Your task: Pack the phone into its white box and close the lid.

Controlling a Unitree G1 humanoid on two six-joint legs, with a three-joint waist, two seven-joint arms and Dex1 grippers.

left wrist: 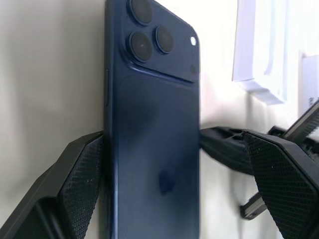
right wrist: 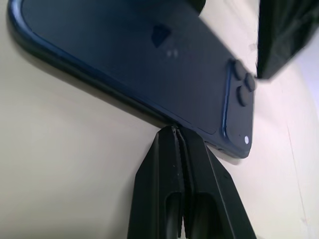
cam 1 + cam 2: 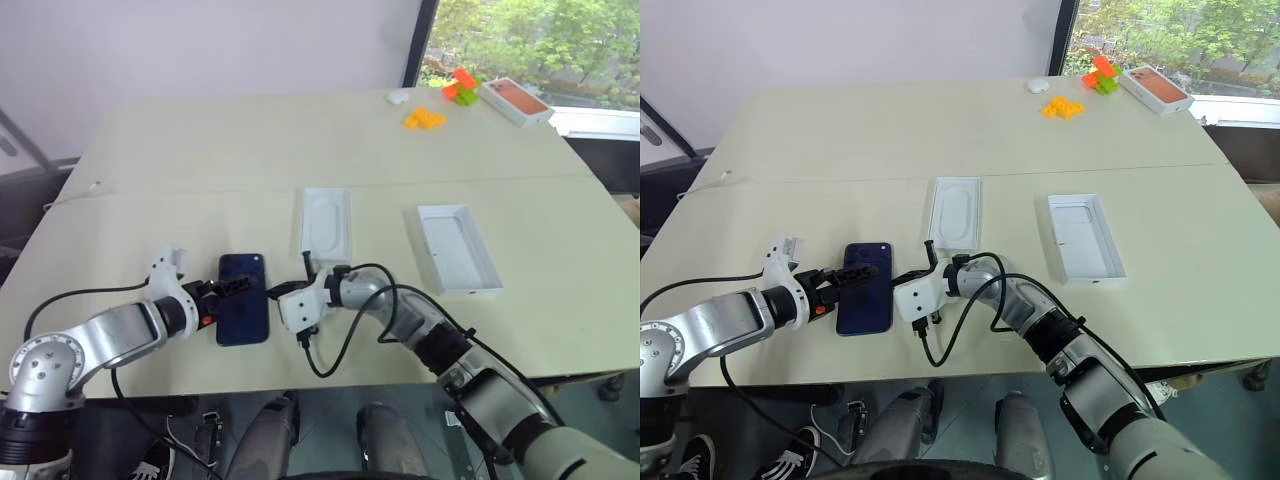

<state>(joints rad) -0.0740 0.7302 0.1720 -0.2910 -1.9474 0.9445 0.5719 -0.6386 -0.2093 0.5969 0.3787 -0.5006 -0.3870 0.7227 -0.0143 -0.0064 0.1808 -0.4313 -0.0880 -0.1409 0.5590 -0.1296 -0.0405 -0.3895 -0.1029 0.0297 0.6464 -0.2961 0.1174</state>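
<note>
Phone [image 3: 243, 298] lies back-up on the beige surface [image 3: 250, 150] near the front edge, camera cluster at its far end. Left gripper [image 3: 238, 288] comes in from the left side with fingers spread wide, straddling the phone: in the left wrist view one finger pad [image 1: 82, 174] sits against the phone's left long edge, the other stands off beyond the right edge, not touching. Right gripper [image 3: 272, 293] has fingers pressed together, tip right at the phone's right long edge; the right wrist view shows the closed fingertips [image 2: 172, 137] meeting that edge near the camera end. Can't tell whether the tip is under the edge or just against it.

White box part [image 3: 325, 224] with phone-shaped recess lies just beyond the phone, to its right. An open white box part [image 3: 457, 247] sits well off to the right, hollow up; tray or lid can't be told. Far right corner: white box with orange-red picture [image 3: 517, 99], orange and green blocks [image 3: 440, 105], small white object [image 3: 398, 97]
</note>
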